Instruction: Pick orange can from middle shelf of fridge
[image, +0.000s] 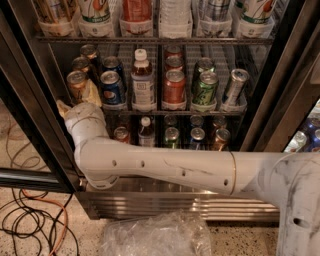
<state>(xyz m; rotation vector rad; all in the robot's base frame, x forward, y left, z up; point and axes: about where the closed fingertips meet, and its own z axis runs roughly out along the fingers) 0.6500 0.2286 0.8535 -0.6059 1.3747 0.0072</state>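
Observation:
The orange can (76, 83) stands at the front of the leftmost lane of the middle shelf (220, 111) in the fridge (282, 95), with two more like it behind. My gripper (77, 100) reaches level into that lane from the front. It is open, with one tan finger (92, 93) between the orange can and the blue Pepsi can (111, 86). The other finger (62, 106) is left of the can. The can's lower part is hidden by my wrist.
On the same shelf stand a white-capped bottle (143, 80), red cans (174, 86), green cans (206, 87) and a tilted silver can (235, 85). A lower rack holds cans and a bottle (146, 131). A plastic bag (155, 235) and cables (30, 220) lie on the floor.

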